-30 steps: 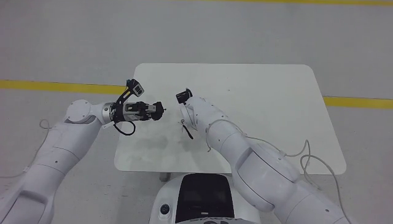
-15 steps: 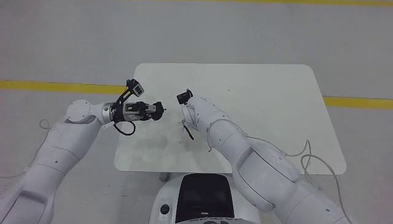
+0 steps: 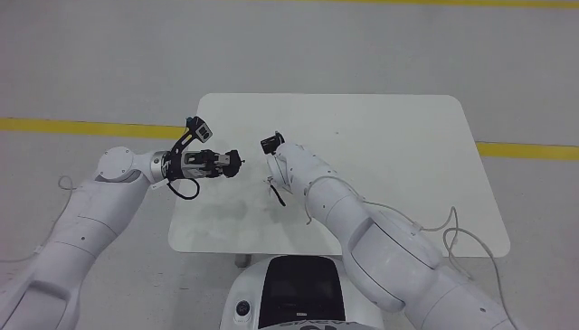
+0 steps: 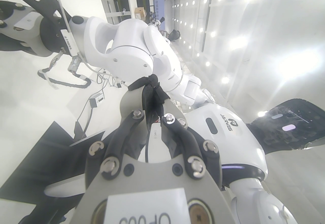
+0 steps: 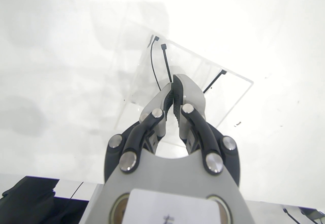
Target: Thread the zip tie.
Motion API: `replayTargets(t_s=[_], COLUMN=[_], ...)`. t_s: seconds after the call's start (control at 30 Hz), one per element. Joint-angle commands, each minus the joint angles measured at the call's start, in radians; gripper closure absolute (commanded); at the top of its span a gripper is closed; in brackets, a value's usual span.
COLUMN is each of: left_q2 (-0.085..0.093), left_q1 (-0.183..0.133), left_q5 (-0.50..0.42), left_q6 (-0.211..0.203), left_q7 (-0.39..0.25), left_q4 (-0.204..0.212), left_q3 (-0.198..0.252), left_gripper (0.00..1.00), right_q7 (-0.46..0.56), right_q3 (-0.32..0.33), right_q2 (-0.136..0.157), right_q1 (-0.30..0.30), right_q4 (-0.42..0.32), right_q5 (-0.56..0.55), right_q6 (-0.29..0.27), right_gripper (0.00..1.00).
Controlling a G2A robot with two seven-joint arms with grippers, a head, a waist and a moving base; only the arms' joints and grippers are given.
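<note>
Threading setup: held zip tie clamped in left gripper above table edge, presumably presenting its head, with right gripper fingers pressed together over table.

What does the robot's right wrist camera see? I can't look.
The right gripper, shut, hangs over a clear plastic sheet on a white table. Three black zip ties lie on the sheet; the middle zip tie runs to the gripper's tips.

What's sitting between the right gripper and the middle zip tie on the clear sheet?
Nothing visible. The right gripper, jaws shut, has its tips right at the strap end of the middle zip tie on the clear sheet.
</note>
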Motion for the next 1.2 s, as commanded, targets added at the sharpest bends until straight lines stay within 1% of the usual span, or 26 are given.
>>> replayTargets(t_s=[0.0, 0.37, 0.4, 0.43, 0.47, 0.5, 0.53, 0.6, 0.8, 1.1, 1.17], left_q2=[0.0, 0.0, 0.0, 0.0, 0.0, 0.0, 0.0, 0.0, 0.0, 0.0, 0.0], left_q1=[0.0, 0.0, 0.0, 0.0, 0.0, 0.0, 0.0, 0.0, 0.0, 0.0, 0.0], left_q5=[0.0, 0.0, 0.0, 0.0, 0.0, 0.0, 0.0, 0.0, 0.0, 0.0, 0.0], left_q6=[0.0, 0.0, 0.0, 0.0, 0.0, 0.0, 0.0, 0.0, 0.0, 0.0, 0.0], left_q7=[0.0, 0.0, 0.0, 0.0, 0.0, 0.0, 0.0, 0.0, 0.0, 0.0, 0.0], left_q4=[0.0, 0.0, 0.0, 0.0, 0.0, 0.0, 0.0, 0.0, 0.0, 0.0, 0.0], left_q3=[0.0, 0.0, 0.0, 0.0, 0.0, 0.0, 0.0, 0.0, 0.0, 0.0, 0.0], left_gripper=[1.0, 1.0, 1.0, 1.0, 1.0, 1.0, 1.0, 1.0, 1.0, 1.0, 1.0], right_q7=[0.0, -0.009, -0.01, -0.01, -0.01, -0.01, -0.008, -0.006, -0.001, 0.0, -0.001], right_q3=[0.001, 0.0, -0.001, -0.002, -0.003, -0.006, -0.008, -0.011, -0.019, -0.023, -0.024], right_q2=[-0.001, -0.006, -0.006, -0.007, -0.007, -0.007, -0.008, -0.008, -0.009, -0.008, -0.008], right_q1=[0.002, 0.004, 0.003, 0.002, 0.002, 0.001, 0.0, -0.001, -0.004, -0.005, -0.005], right_q4=[-0.003, -0.019, -0.018, -0.017, -0.015, -0.015, -0.014, -0.014, -0.017, -0.014, -0.015], right_q5=[0.0, -0.009, -0.012, -0.015, -0.018, -0.023, -0.028, -0.032, -0.04, -0.041, -0.039], right_q6=[0.007, 0.015, 0.016, 0.016, 0.016, 0.017, 0.014, 0.014, 0.012, 0.009, 0.008], right_gripper=[1.0, 1.0, 0.98, 0.85, 0.76, 0.72, 0.66, 0.64, 0.68, 0.82, 0.83])
